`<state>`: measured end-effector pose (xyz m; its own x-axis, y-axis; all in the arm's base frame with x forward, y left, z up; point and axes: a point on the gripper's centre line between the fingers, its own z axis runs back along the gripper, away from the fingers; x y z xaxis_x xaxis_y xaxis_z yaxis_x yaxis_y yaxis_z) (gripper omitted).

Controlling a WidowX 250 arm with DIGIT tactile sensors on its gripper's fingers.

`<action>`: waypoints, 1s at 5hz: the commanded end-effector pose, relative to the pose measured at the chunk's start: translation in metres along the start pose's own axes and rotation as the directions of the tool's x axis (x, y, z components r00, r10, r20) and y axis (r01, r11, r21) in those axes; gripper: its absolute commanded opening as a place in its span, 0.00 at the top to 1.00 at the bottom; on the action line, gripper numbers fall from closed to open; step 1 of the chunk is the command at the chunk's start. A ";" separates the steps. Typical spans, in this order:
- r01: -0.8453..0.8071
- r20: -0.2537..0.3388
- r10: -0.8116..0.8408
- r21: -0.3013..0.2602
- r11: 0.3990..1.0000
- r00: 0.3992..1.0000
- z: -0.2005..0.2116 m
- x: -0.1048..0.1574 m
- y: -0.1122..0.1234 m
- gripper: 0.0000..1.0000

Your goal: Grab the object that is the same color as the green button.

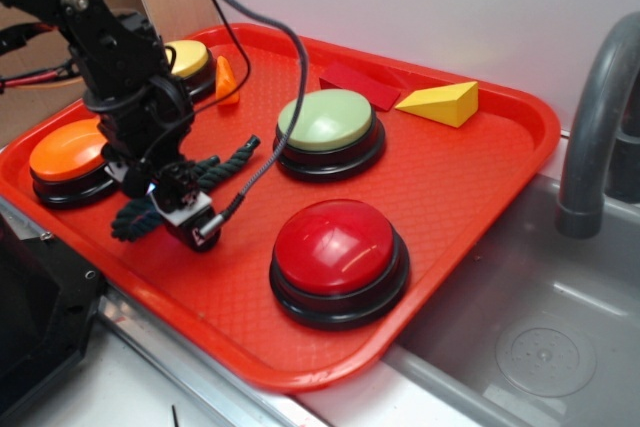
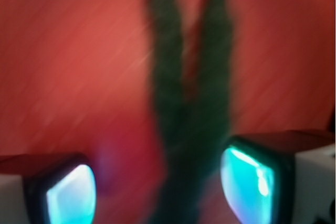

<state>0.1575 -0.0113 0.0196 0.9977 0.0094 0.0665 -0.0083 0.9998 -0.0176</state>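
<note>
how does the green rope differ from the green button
The green rope is dark green; the green button is pale. The rope is thin, long and folded double, lying flat; the button is a round dome on a black base. The rope sits between the open claw's fingers; the button stands untouched. Both rest on the red tray.

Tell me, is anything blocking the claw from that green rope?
Nothing visible. The gripper is open right over the rope, which runs between its two fingers on the bare tray. The buttons sit off to the sides.
</note>
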 end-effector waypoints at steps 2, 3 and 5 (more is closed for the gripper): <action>0.002 0.000 -0.002 0.005 1.000 1.000 -0.001 0.013 0.000 0.00; 0.009 -0.014 -0.009 -0.001 1.000 1.000 -0.008 0.012 -0.003 0.00; 0.055 -0.009 -0.055 0.012 0.998 0.998 -0.004 0.015 -0.007 1.00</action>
<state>0.1739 -0.0197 0.0148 0.9984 -0.0293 0.0488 0.0296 0.9995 -0.0050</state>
